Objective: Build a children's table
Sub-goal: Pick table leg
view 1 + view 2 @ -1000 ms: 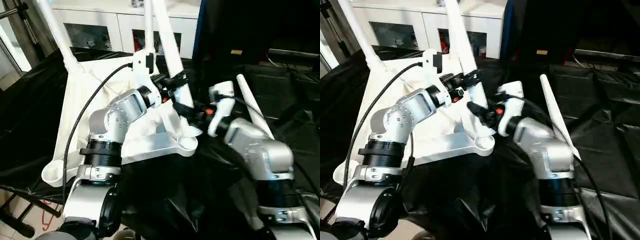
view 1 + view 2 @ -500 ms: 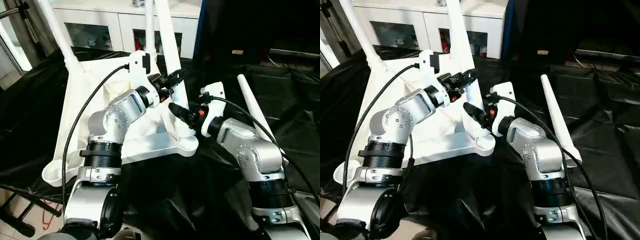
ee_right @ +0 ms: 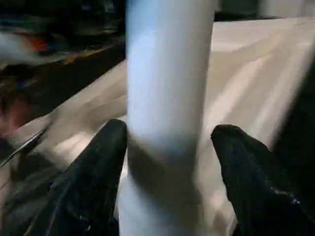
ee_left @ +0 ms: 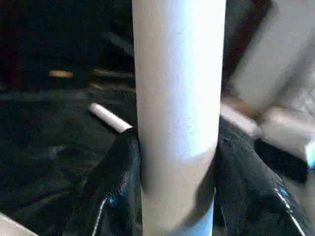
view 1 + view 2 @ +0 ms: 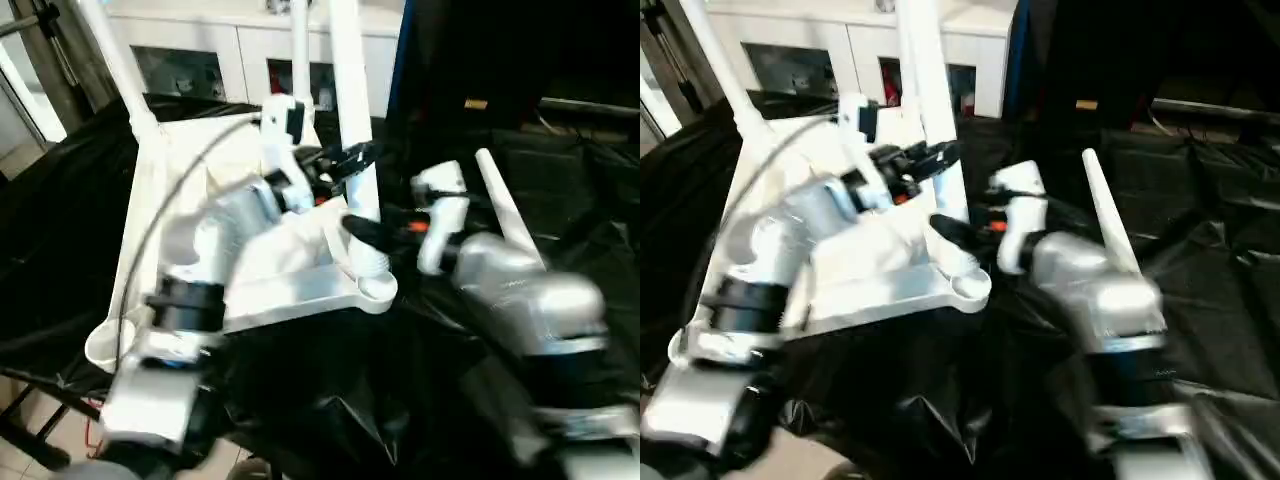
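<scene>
The children's table top (image 5: 300,292) lies upside down on black cloth. One white leg (image 5: 350,100) is held upright with its threaded end out of the socket of its near right corner (image 5: 376,290). My left gripper (image 5: 347,160) is shut on this leg partway up, and its black fingers (image 4: 118,196) press both sides of the tube (image 4: 177,98). My right gripper (image 5: 362,228) is open around the same leg (image 3: 167,98) near its base, with its fingers (image 3: 93,177) standing slightly off the tube. Two other legs (image 5: 120,70) (image 5: 300,45) stand at the far corners. A loose leg (image 5: 505,205) lies to the right.
Crumpled black cloth (image 5: 420,380) covers the work surface and hangs over its near edge. A white cabinet with glass doors (image 5: 190,55) stands behind the table top. A dark panel (image 5: 500,60) fills the back right. The left arm's cable (image 5: 150,240) loops over the table top.
My left gripper has closed on the upright leg. My right gripper has widened off the leg's base. Both arms are blurred with motion now.
</scene>
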Controlling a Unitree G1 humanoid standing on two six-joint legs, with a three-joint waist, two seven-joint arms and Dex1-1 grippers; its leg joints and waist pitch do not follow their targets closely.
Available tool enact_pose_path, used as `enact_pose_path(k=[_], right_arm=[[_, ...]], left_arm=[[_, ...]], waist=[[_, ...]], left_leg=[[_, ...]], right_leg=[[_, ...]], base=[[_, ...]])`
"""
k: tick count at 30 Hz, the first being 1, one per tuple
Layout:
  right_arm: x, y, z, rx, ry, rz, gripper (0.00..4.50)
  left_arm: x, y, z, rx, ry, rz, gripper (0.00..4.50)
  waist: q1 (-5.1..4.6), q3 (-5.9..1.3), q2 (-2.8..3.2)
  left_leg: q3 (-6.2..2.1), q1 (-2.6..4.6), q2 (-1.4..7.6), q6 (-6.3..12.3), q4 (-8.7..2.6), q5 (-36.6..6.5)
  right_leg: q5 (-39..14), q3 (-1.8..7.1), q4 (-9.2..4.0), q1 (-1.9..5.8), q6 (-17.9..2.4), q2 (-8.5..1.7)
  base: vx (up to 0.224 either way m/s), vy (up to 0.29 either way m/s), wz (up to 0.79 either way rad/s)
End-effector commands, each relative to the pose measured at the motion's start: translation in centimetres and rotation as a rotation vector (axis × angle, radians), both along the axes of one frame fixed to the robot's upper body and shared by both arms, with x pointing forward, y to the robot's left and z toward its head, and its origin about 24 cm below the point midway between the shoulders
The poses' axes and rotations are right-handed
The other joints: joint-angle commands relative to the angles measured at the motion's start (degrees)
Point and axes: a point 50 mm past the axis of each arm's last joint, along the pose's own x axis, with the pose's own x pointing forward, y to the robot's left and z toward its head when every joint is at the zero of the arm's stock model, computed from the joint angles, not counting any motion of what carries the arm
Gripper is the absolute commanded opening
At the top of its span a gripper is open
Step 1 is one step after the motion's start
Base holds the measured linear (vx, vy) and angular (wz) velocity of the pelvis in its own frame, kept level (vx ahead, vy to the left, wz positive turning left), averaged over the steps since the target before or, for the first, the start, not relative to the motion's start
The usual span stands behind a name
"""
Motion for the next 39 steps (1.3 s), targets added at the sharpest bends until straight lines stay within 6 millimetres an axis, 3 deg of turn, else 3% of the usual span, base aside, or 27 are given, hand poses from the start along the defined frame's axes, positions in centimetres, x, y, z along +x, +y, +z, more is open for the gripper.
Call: enact_pose_path(k=[1,5,9,10,12,14,18,21,24,25,27,33,34,38,39], right_arm=[[-0.5,0.1,1.3,0.023,-0.022,0.084,3.05],[-0.6,0.1,1.3,0.011,-0.021,0.110,3.05],[-0.7,0.2,1.1,-0.012,-0.016,0.149,3.05],[-0.8,0.3,1.0,-0.034,-0.009,0.185,3.05],[-0.9,0.4,0.9,-0.042,-0.005,0.202,3.05],[-1.0,0.5,0.8,-0.055,0.005,0.230,3.05],[-1.3,0.6,0.6,-0.066,0.023,0.256,3.05],[-1.4,0.8,0.2,-0.074,0.033,0.271,3.05],[-1.4,0.8,0.1,-0.075,0.035,0.275,3.05],[-1.4,0.9,0.1,-0.077,0.035,0.280,3.05],[-1.3,0.9,0.0,-0.078,0.035,0.282,3.05],[-1.3,1.0,0.1,-0.061,0.035,0.285,3.05],[-1.3,1.0,0.1,-0.064,0.037,0.285,2.76],[-1.3,1.0,-0.1,-0.066,0.043,0.281,2.64],[-1.3,1.0,-0.2,-0.066,0.046,0.279,2.43]], left_arm=[[-0.7,-0.3,1.0,0.036,-0.060,-0.128,1.86],[-1.1,-0.4,1.1,0.037,-0.059,-0.187,1.86],[-1.5,-0.7,1.2,0.058,-0.073,-0.257,1.86],[-1.6,-0.9,1.5,0.037,-0.075,-0.291,1.86],[-1.6,-1.0,1.7,0.023,-0.075,-0.307,1.86],[-1.8,-1.2,2.0,-0.008,-0.079,-0.339,1.86],[-1.9,-1.3,2.3,-0.039,-0.086,-0.347,1.86],[-2.0,-1.4,2.4,-0.051,-0.089,-0.349,1.86],[-2.0,-1.4,2.4,-0.055,-0.090,-0.350,1.86],[-2.1,-1.4,2.5,-0.058,-0.089,-0.353,1.86],[-2.1,-1.5,2.5,-0.061,-0.089,-0.354,1.86],[-2.3,-1.5,2.4,-0.067,-0.091,-0.370,1.86],[-2.4,-1.6,2.4,-0.066,-0.090,-0.370,1.86],[-2.4,-1.6,2.4,-0.068,-0.089,-0.371,1.86],[-2.5,-1.6,2.3,-0.068,-0.088,-0.371,1.86]], waist=[[0.04,-4.76,-0.49],[0.01,-4.74,-0.55],[0.01,-4.75,-0.50],[-0.05,-4.73,-0.79],[0.04,-4.77,-0.62],[0.05,-4.79,-0.95],[0.15,-4.85,-0.95],[0.13,-4.83,-1.32],[0.10,-4.81,-1.25],[0.09,-4.81,-1.54],[0.19,-4.84,-1.27],[0.19,-4.88,-1.34],[0.16,-4.86,-1.36],[0.18,-4.87,-1.42],[0.12,-4.85,-1.41]], left_leg=[[-0.57,0.81,1.79,2.29,-3.51,-8.0],[-0.46,0.77,1.76,2.10,-3.40,-8.2],[-0.51,0.88,1.80,1.71,-3.40,-8.7],[-0.45,0.85,1.83,1.74,-3.42,-8.7],[-0.43,0.89,1.85,1.82,-3.33,-8.5],[-0.39,0.74,1.79,2.18,-3.27,-7.9],[-0.44,0.60,1.82,2.53,-3.19,-7.2],[-0.34,0.59,1.76,2.84,-3.13,-6.8],[-0.34,0.57,1.70,2.78,-3.10,-6.8],[-0.30,0.57,1.69,2.80,-3.12,-6.7],[-0.37,0.64,1.78,2.70,-3.11,-6.6],[-0.36,0.64,1.81,2.74,-3.09,-6.5],[-0.36,0.65,1.81,2.76,-3.10,-6.6],[-0.34,0.61,1.75,2.82,-3.06,-6.4],[-0.35,0.65,1.78,2.78,-3.09,-6.5]], right_leg=[[-12.2,3.06,-4.29,3.57,-8.5,-3.93],[-12.8,2.99,-4.26,3.60,-9.9,-4.02],[-14.0,2.97,-4.38,3.57,-9.7,-3.99],[-14.0,3.00,-4.38,3.60,-9.8,-3.95],[-13.8,3.04,-4.28,3.56,-10.0,-3.99],[-13.3,3.02,-4.22,3.68,-10.3,-4.01],[-12.7,3.00,-4.07,3.75,-10.5,-4.04],[-13.2,3.00,-4.12,3.73,-10.2,-4.00],[-14.4,2.98,-4.25,3.69,-9.5,-3.95],[-14.8,2.99,-4.31,3.71,-9.3,-3.95],[-14.7,2.99,-4.22,3.62,-9.3,-3.98],[-13.4,3.03,-4.06,3.66,-9.9,-3.99],[-13.7,3.00,-4.09,3.67,-9.8,-3.99],[-14.0,2.98,-4.13,3.69,-9.5,-3.96],[-14.1,2.98,-4.14,3.65,-9.4,-3.91]], base=[[0.000,0.000,0.00],[0.000,0.000,0.00],[0.000,0.000,0.00],[0.000,0.000,0.00],[0.000,0.000,0.00],[0.000,0.000,0.00],[0.000,0.000,0.00],[0.000,0.000,0.00],[0.000,0.000,0.00],[0.000,0.000,0.00],[0.000,0.000,0.00],[0.000,0.000,0.00],[0.000,0.000,0.00],[0.000,0.000,0.00],[0.000,0.000,0.00]])
